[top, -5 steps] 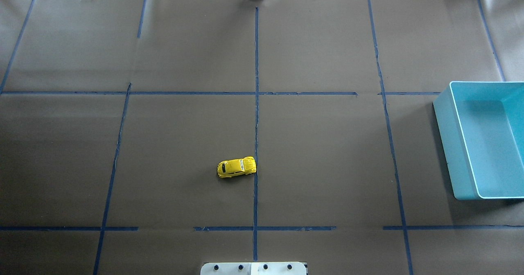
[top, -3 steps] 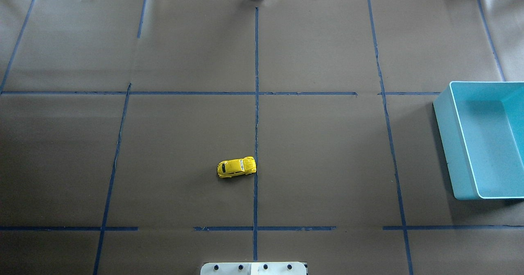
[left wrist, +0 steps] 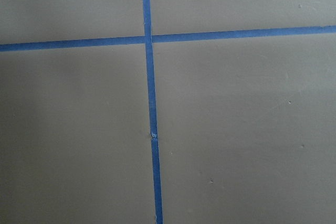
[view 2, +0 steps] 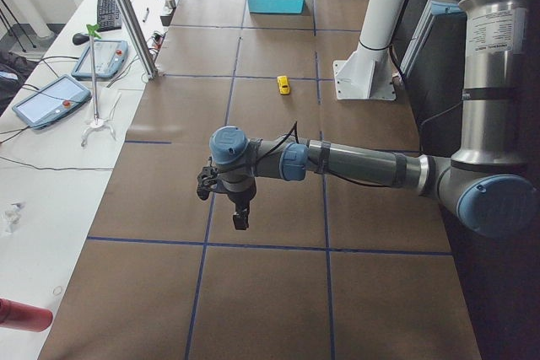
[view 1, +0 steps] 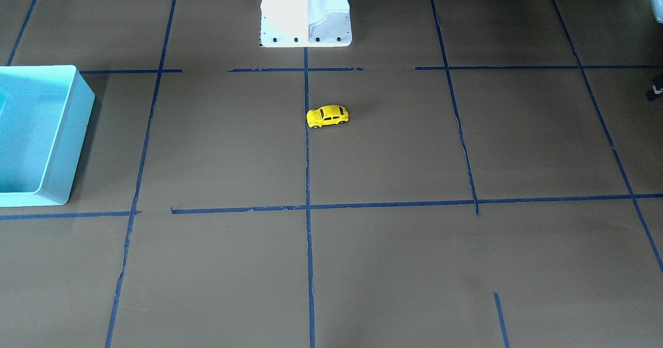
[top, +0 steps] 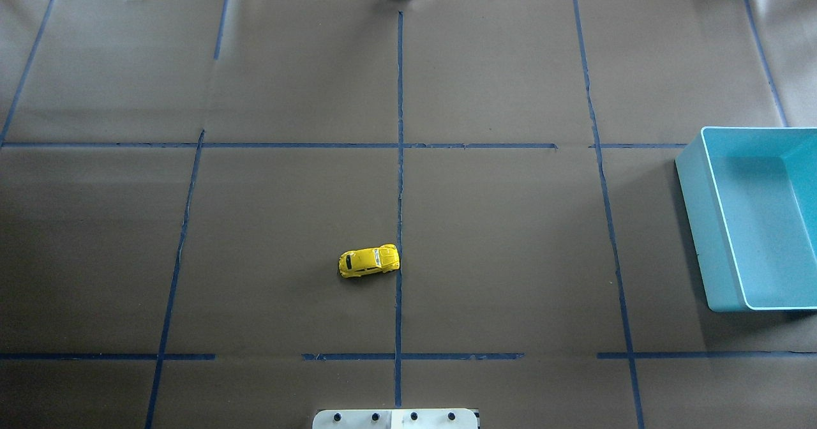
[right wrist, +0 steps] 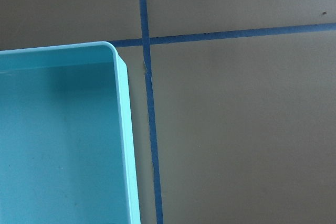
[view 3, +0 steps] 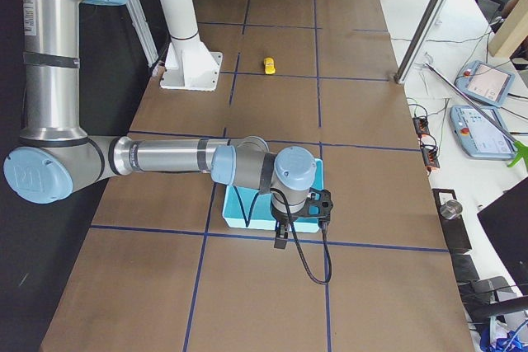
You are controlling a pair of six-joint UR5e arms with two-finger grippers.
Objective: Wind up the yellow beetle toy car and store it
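Note:
The yellow beetle toy car (top: 369, 261) stands on its wheels on the brown paper, just left of the centre tape line; it also shows in the front view (view 1: 327, 116) and both side views (view 2: 283, 84) (view 3: 269, 65). The light blue bin (top: 692, 186) sits at the table's right edge, empty. My left gripper (view 2: 240, 215) hangs over the table's left end, far from the car. My right gripper (view 3: 281, 241) hangs by the bin's outer corner (right wrist: 125, 129). I cannot tell whether either is open or shut. Neither touches the car.
Blue tape lines (top: 399, 161) divide the brown table cover into squares. The white robot base (view 1: 305, 11) stands at the near edge behind the car. Tablets and a keyboard lie on a side table (view 2: 51, 99) beyond the far edge.

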